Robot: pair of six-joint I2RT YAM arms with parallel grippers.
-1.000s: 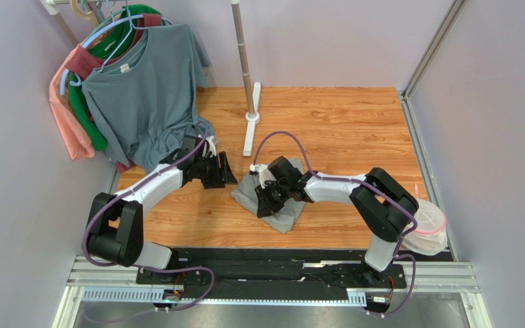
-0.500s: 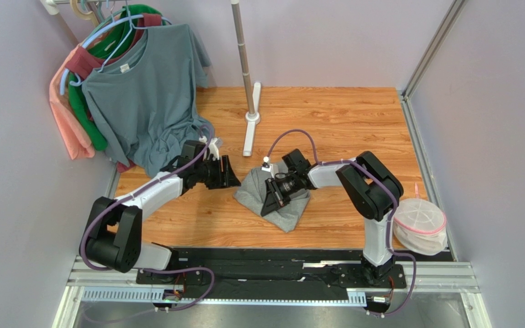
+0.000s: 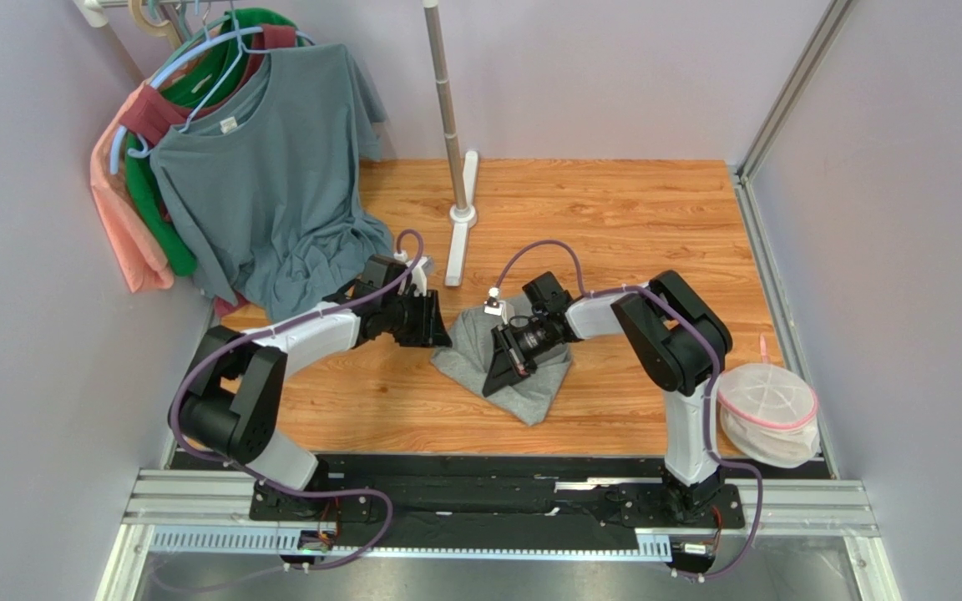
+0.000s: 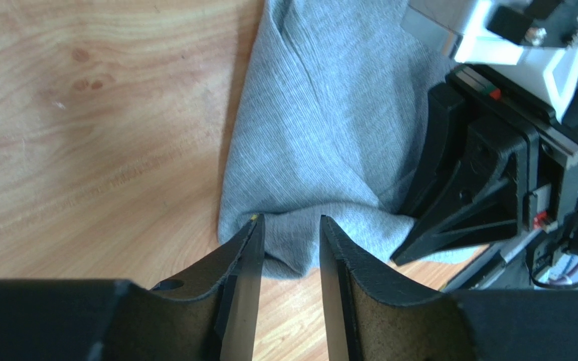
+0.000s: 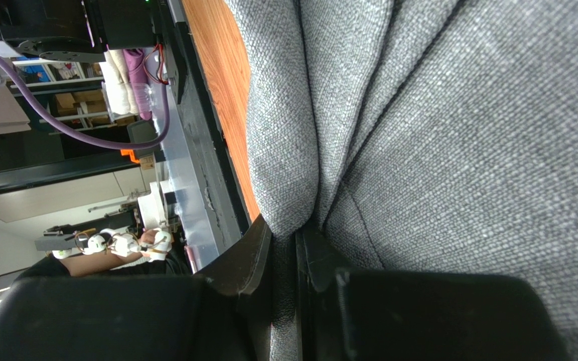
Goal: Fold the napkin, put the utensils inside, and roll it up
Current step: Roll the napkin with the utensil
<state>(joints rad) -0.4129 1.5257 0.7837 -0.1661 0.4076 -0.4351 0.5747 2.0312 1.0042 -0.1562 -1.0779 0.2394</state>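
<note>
We see the grey napkin (image 3: 534,391) lying in a crumpled heap near the middle of the wooden surface (image 3: 649,226). It is bunched up, with soft folds, and not spread flat.

Our right end effector (image 3: 495,383) is down on the napkin. In the right wrist view, its two fingers are pressed almost together (image 5: 296,229), and a fold of the napkin (image 5: 458,150) is pinched between them. So it has hold of the cloth.

Our left end effector (image 3: 433,329) is just beside the left edge of the napkin. In the left wrist view its fingers stand a little way apart (image 4: 290,222), with a narrow gap between them. The rounded corner of the napkin (image 4: 322,128) shows through that gap. We cannot tell if the fingers touch the cloth.

The two end effectors are close to each other, the left one at the edge of the heap and the right one on top of it.

At the far left a grey-blue shirt (image 3: 260,175) hangs on a hanger. A white pole (image 3: 446,113) stands behind the napkin. A net bag (image 3: 768,407) sits at the right edge.
</note>
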